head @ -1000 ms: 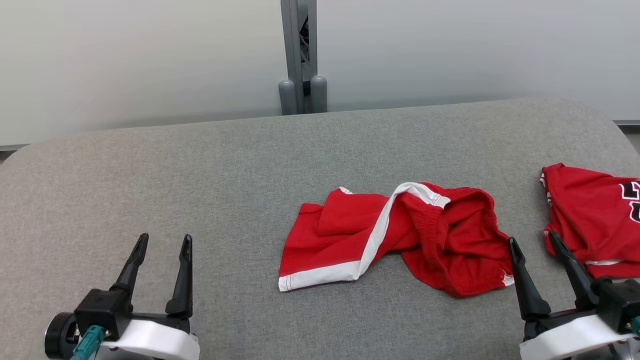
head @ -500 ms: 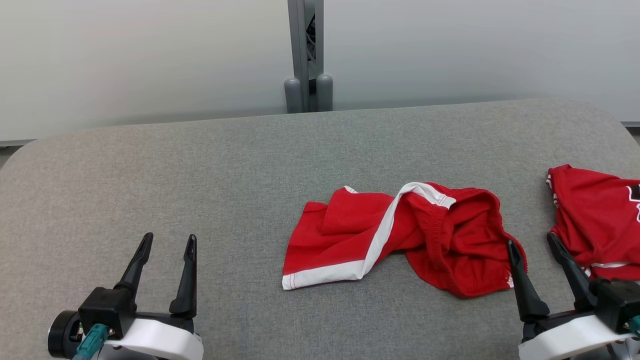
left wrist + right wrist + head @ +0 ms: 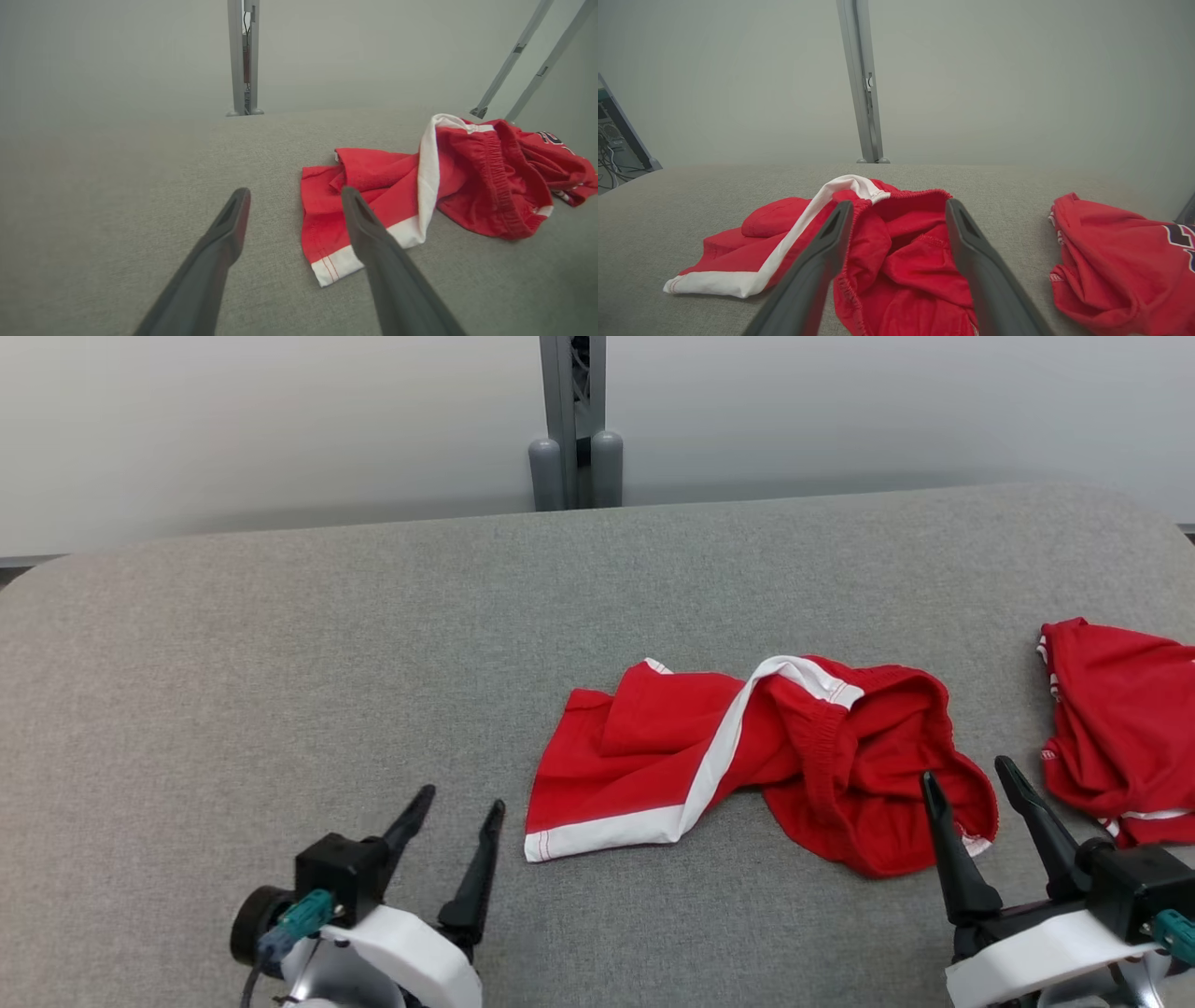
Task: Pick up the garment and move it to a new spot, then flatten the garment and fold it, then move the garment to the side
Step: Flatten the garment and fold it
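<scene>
The garment (image 3: 747, 756) is a pair of red shorts with white trim, lying crumpled on the grey padded table (image 3: 280, 644). Its white-hemmed leg points left and its elastic waistband gapes at the right. My left gripper (image 3: 462, 798) is open, just left of the hem corner and apart from it; in the left wrist view its right finger (image 3: 373, 242) overlaps the hem of the garment (image 3: 467, 186). My right gripper (image 3: 964, 769) is open at the waistband's near-right edge. In the right wrist view, the right gripper (image 3: 899, 203) frames the bunched waistband of the garment (image 3: 915, 261).
A second red garment with dark lettering (image 3: 1130, 728) lies at the table's right edge, close to my right gripper, and also appears as the lettered garment (image 3: 1111, 261). A grey post (image 3: 571, 420) stands behind the table's far edge. Bare table stretches to the left.
My left gripper has swung right and turned toward the hem corner of the shorts. The right gripper has edged slightly left and forward. The head view has dipped a little.
</scene>
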